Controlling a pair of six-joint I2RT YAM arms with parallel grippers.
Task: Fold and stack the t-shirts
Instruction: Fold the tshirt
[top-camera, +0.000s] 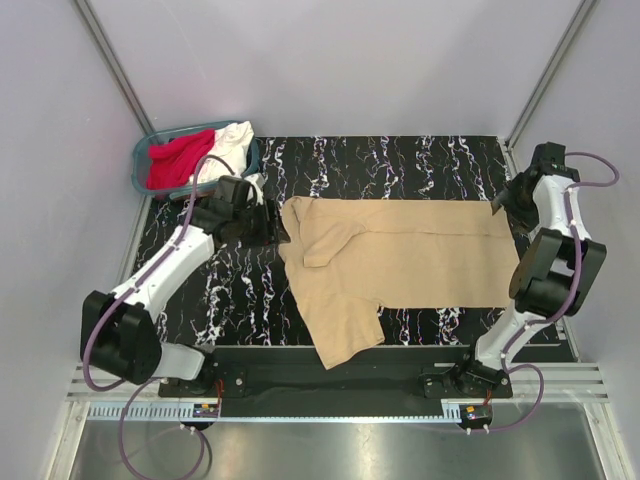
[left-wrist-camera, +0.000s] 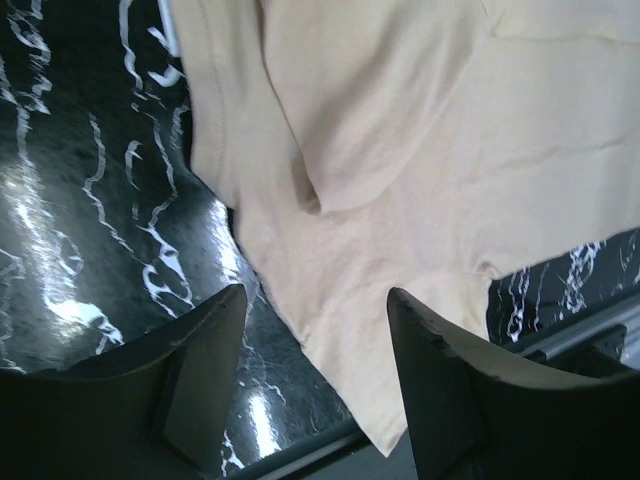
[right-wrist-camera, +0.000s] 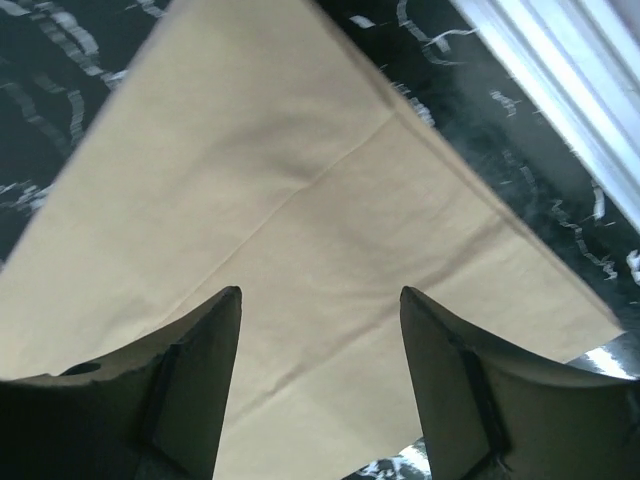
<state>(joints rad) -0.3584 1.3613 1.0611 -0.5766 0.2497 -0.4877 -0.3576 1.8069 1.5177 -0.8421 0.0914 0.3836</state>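
A tan-beige t-shirt (top-camera: 400, 255) lies spread across the black marbled table, its far part folded over and one sleeve hanging toward the near edge (top-camera: 345, 335). It fills the left wrist view (left-wrist-camera: 400, 150) and the right wrist view (right-wrist-camera: 280, 200). My left gripper (top-camera: 275, 225) is open and empty above the shirt's left end. My right gripper (top-camera: 500, 205) is open and empty above the shirt's right end. A red t-shirt (top-camera: 178, 160) and a white t-shirt (top-camera: 230, 145) lie in the teal basket (top-camera: 143, 170).
The basket stands at the table's far left corner. Grey walls close in the sides and back. A metal rail (top-camera: 340, 375) runs along the near edge, below the hanging sleeve.
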